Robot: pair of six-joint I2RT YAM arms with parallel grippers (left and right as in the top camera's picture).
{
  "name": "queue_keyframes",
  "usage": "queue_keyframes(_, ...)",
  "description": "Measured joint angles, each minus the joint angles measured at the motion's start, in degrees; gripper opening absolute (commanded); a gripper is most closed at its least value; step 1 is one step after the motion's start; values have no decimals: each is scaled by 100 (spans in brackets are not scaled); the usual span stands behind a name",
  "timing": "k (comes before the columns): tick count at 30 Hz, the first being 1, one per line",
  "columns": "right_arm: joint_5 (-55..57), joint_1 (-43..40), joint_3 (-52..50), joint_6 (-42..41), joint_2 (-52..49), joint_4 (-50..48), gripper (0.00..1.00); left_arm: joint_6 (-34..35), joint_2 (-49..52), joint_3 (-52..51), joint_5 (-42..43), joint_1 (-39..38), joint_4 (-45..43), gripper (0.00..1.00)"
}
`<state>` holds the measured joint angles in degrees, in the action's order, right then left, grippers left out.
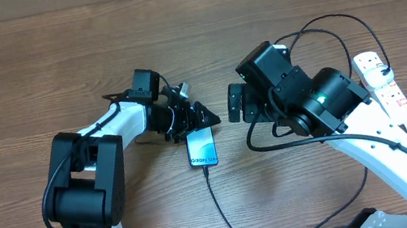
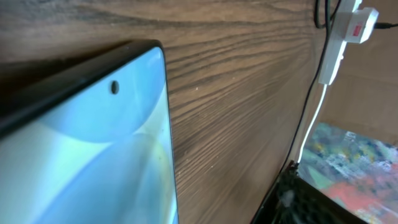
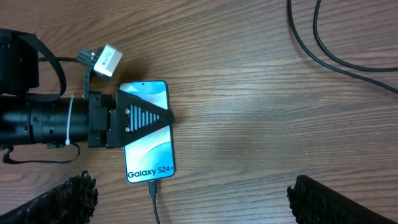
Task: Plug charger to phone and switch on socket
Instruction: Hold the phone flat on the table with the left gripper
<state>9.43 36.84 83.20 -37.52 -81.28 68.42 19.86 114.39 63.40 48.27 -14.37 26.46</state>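
Phone (image 3: 152,155), slim and blue-screened, lies propped up off the wooden counter (image 3: 261,124) on the left gripper's lower finger; the right wrist view, unlike the left, shows us the thin black charger cable (image 3: 153,202) meeting its lower end. Left fingers (image 3: 144,117) overlap it, grip unclear; right fingers (image 3: 323,199) gape empty.

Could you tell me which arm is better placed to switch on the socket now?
Right, probably: the socket lies beside that arm, while the left gripper is at the phone.
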Motion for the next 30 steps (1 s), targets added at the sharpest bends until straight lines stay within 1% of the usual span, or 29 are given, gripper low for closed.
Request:
queue_keyframes(3, 0, 0, 0, 2, 0, -33, 100, 96, -42, 17, -31, 0, -2, 83)
queue_keyframes(10, 0, 0, 0, 2, 0, -83, 100, 52, -68, 39, -96, -31, 11, 83)
queue_keyframes(19, 0, 0, 0, 0, 0, -79, 100, -809, -66, 170, -271, -286, 74, 86)
queue_keyframes(20, 2, 0, 0, 4, 0, -79, 100, -848, -66, 190, -295, -302, 96, 89)
queue_keyframes(21, 0, 0, 0, 2, 0, -85, 100, -870, -66, 210, -321, -319, 125, 93)
queue_keyframes(23, 0, 0, 0, 4, 0, -81, 100, -841, -68, 264, -374, -330, 197, 95)
queue_keyframes(30, 0, 0, 0, 4, 0, -83, 100, -494, -90, 343, -595, -393, 267, 96)
